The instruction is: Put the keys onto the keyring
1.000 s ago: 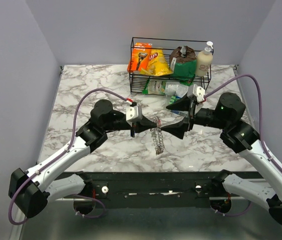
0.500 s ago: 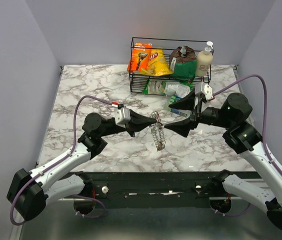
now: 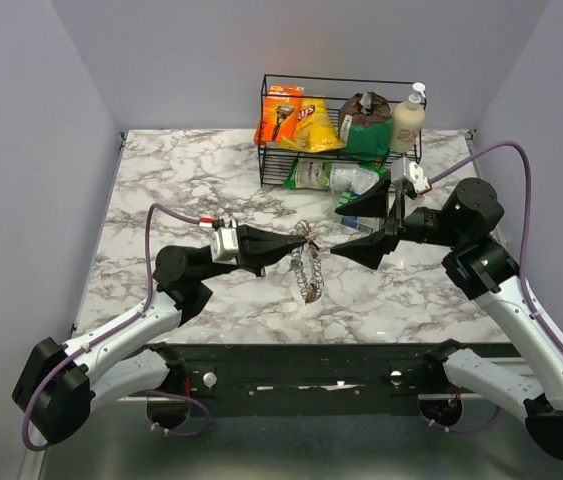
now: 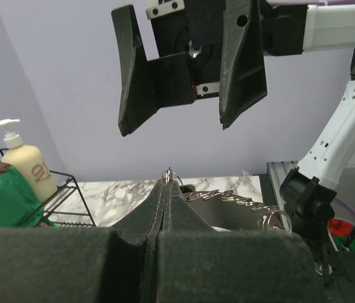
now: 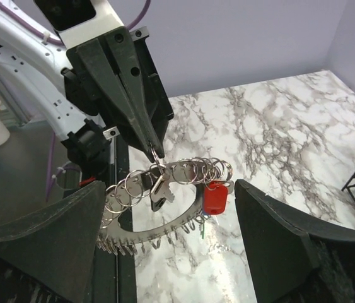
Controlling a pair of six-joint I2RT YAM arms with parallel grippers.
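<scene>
My left gripper [image 3: 294, 243] is shut on the top ring of the keyring [image 3: 307, 268] and holds it above the table. The chain of linked rings hangs down from the ring. In the right wrist view the chain [image 5: 164, 221] curves below the left gripper [image 5: 152, 146], with a small red tag [image 5: 215, 197] and one silver key [image 5: 160, 191] hanging from it. In the left wrist view the shut jaws [image 4: 168, 182] pinch the ring, and the chain [image 4: 231, 199] trails to the right. My right gripper [image 3: 334, 233] is open and empty just right of the keyring, its jaws either side of it [image 5: 171, 189]. No loose keys show.
A black wire basket [image 3: 266, 150] stands at the back with snack bags, a brown-topped green pack and a lotion bottle [image 3: 408, 118]. A flat green-and-white pack [image 3: 346, 178] lies in front of it, close behind the right gripper. The marble table [image 3: 161, 180] stretches off to the left.
The left gripper has risen a little, still holding the keyring. The right gripper has backed off slightly to the right and up. The chain now hangs a little further left.
</scene>
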